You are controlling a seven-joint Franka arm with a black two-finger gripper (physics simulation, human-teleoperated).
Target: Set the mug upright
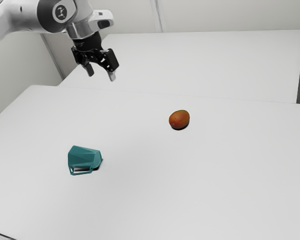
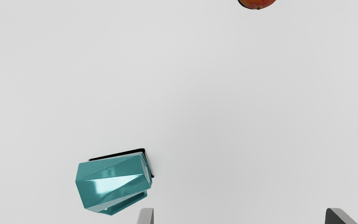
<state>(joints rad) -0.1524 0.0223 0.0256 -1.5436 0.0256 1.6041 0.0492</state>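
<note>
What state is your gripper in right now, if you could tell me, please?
Gripper: open, holding nothing; the mug lies outside its fingers.

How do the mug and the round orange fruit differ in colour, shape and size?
The mug is teal; the fruit is orange-red. The mug is faceted with a handle; the fruit is smooth and rounded. The mug looks larger than the fruit. Both rest on the white table.
</note>
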